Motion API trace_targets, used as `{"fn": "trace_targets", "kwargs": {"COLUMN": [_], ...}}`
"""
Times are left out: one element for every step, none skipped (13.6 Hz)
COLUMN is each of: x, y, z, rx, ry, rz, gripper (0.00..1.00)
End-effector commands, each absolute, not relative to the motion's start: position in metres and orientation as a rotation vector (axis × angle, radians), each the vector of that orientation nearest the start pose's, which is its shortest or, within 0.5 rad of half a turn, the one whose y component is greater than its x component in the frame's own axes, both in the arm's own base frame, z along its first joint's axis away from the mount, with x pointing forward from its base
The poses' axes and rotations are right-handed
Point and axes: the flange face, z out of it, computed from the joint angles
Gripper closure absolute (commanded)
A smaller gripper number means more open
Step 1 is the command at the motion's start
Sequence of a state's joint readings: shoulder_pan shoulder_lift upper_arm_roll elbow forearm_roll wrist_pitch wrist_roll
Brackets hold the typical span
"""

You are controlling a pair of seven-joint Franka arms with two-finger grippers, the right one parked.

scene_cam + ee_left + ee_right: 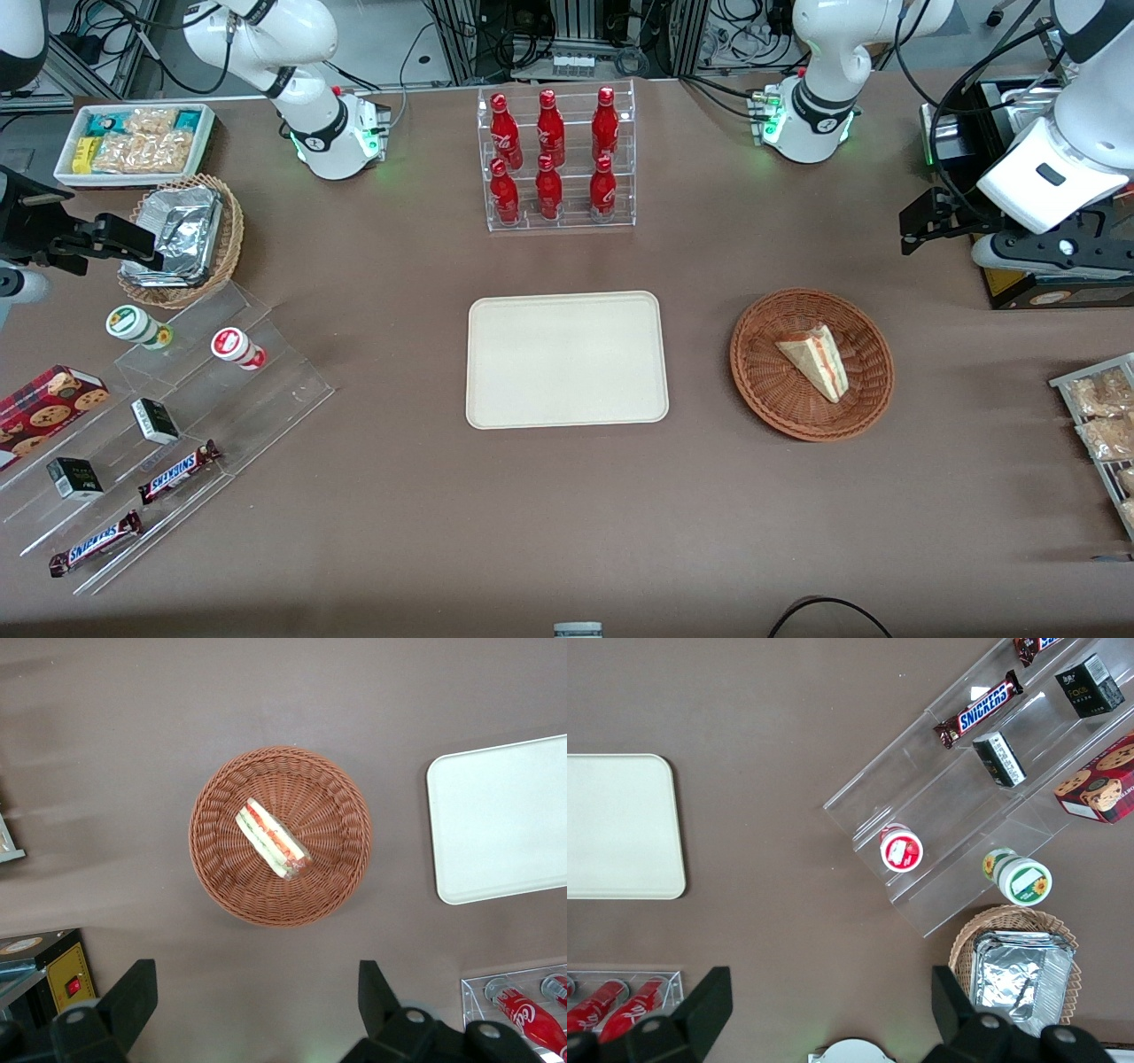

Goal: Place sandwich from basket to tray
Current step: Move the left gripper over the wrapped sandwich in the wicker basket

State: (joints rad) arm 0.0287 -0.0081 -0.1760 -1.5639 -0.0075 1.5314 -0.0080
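1. The gripper (257, 1010) of the working arm is hanging high above the table (567, 514), toward the working arm's end, with its two fingers (133, 992) spread wide apart and nothing between them.
2. In the front view the gripper (921, 226) is sitting farther from the front camera than the basket (762, 381), well apart from it and touching none of the goods.
3. The basket (221, 868), round and reddish-brown, is lying on the table below the gripper and ahead of its open fingertips in the left wrist view.
4. The sandwich (817, 359) is resting inside the basket, near its middle, as a pale wedge with red-orange and green filling showing along one edge (270, 839).
5. The tray (567, 359) is lying flat beside the basket, toward the parked arm's end from the gripper, with a strip of table between tray and basket; its cream surface (500, 819) is carrying nothing.
6. A clear rack of red bottles (554, 159) is standing farther from the front camera than the tray, about level with the gripper in depth.
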Motion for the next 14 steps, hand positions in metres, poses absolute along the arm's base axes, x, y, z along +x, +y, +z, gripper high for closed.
{"fn": "trace_targets", "kwargs": {"x": [0.542,0.542,0.542,0.546,0.547,0.547,0.549,0.549,0.549,0.548,0.548,0.547,0.545,0.544], "y": [-0.082,-0.082,-0.083,-0.084,-0.085,-0.087,-0.087,-0.089,-0.088,-0.089,-0.089,-0.088,-0.088,-0.088], "z": [0.634,0.631,0.629,0.62,0.608,0.594,0.586,0.574,0.562,0.545,0.525,0.506,0.488,0.474], "rx": [-3.143,-3.144,-3.143,-3.147,-3.148,-3.141,-3.14,-3.138,-3.136,-3.134,-3.132,-3.132,-3.132,-3.133], "ry": [0.201,0.194,0.203,0.218,0.223,0.229,0.226,0.23,0.225,0.224,0.214,0.206,0.205,0.202], "rz": [0.045,0.052,0.059,0.089,0.118,0.144,0.139,0.158,0.177,0.194,0.199,0.203,0.201,0.184], "gripper": [0.0,0.0,0.0,0.0,0.0,0.0,0.0,0.0,0.0,0.0,0.0,0.0,0.0,0.0]}}
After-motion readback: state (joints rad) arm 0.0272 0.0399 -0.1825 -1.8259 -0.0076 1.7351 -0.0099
